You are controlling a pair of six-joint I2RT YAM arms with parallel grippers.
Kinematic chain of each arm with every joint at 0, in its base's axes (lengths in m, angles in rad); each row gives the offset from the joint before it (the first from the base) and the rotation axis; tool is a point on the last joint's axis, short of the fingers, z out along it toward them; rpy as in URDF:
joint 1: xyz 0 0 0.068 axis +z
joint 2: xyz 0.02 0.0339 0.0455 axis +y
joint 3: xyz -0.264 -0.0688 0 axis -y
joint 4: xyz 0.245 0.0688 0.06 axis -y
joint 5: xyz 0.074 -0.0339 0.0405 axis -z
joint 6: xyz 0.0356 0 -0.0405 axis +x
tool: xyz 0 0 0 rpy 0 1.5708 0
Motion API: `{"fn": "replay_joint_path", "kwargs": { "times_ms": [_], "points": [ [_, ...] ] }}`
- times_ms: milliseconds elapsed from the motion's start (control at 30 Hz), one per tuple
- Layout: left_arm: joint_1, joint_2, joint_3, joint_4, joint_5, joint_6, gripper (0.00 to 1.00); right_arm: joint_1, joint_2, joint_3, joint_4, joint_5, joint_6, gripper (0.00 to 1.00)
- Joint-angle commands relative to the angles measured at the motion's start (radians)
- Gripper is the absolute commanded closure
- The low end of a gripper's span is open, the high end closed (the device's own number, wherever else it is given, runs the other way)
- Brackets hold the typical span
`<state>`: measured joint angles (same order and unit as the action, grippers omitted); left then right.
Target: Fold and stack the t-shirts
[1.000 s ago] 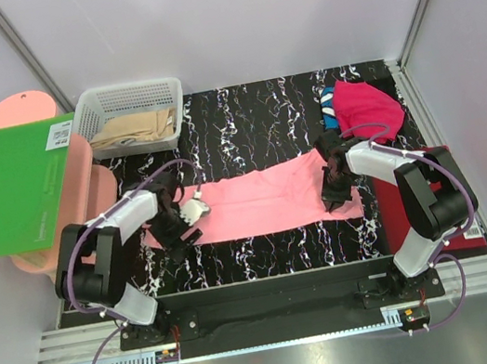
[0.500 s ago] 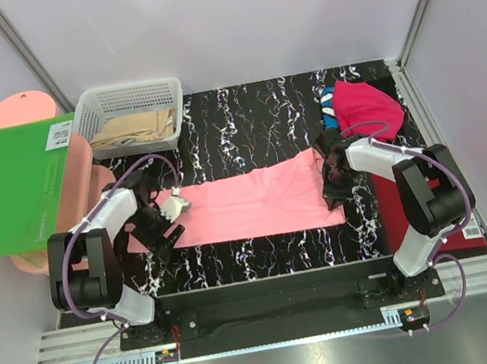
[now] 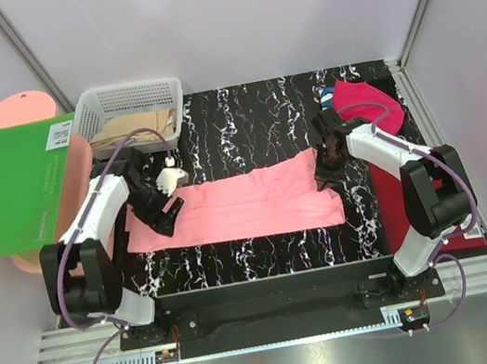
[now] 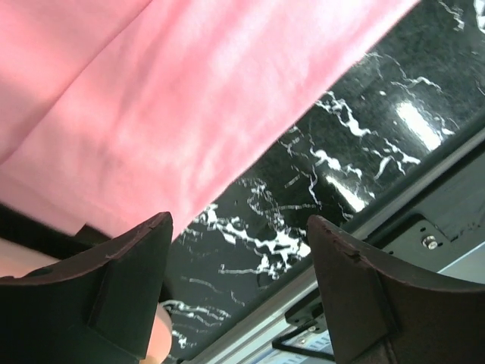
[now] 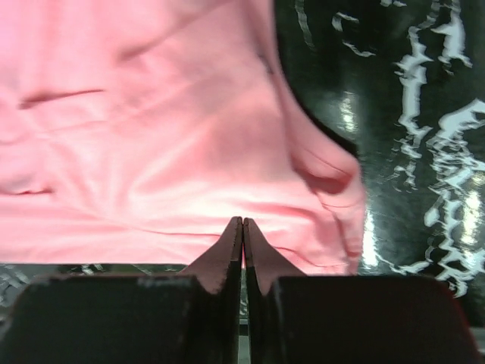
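The salmon-pink t-shirt [image 3: 238, 204] lies as a flat strip across the middle of the black marble table [image 3: 243, 125]. My left gripper [image 3: 169, 209] is open over the strip's left end. In the left wrist view its jaws [image 4: 239, 224] stand wide and empty, with the pink cloth [image 4: 151, 98] above them. My right gripper [image 3: 325, 174] is at the strip's right end. In the right wrist view it [image 5: 242, 221] is shut, its tips empty above the pink cloth [image 5: 151, 152]. The magenta t-shirt [image 3: 367, 104] lies bunched at the back right, over the blue one [image 3: 328, 103].
A white basket [image 3: 130, 98] holding beige cloth stands at the back left. A flat green board [image 3: 0, 192] rests on pink items beyond the table's left edge. A dark-red board [image 3: 396, 202] lies along the right edge under the right arm.
Both grippers moved away from the arm bases, and the pink shirt shifted slightly left. The shirt's right end now lies flatter. The left gripper rose and stands open.
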<state>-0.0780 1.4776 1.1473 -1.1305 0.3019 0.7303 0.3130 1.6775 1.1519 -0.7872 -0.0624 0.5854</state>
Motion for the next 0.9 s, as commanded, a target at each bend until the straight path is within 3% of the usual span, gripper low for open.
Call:
{"fn": "replay_joint_path", "kwargs": {
  "times_ms": [0,267,400,600,867],
  "points": [
    [-0.002,0.09,-0.021,0.115,-0.015,-0.048,0.24,-0.003,0.007,0.026,0.022,-0.108,0.025,0.92],
    [-0.002,0.263,0.08,0.231,-0.099,-0.112,0.28,-0.003,0.105,-0.064,0.071,-0.177,0.014,0.91],
    [-0.003,0.308,0.098,0.271,-0.165,-0.147,0.28,-0.003,0.165,-0.044,0.037,-0.125,-0.027,0.9],
    [-0.011,0.261,-0.009,0.319,-0.247,-0.163,0.29,-0.006,0.295,0.144,-0.046,0.032,-0.096,0.9],
    [-0.107,0.181,-0.155,0.298,-0.359,-0.224,0.29,-0.014,0.478,0.451,-0.087,0.09,-0.102,0.91]
  ]
}}
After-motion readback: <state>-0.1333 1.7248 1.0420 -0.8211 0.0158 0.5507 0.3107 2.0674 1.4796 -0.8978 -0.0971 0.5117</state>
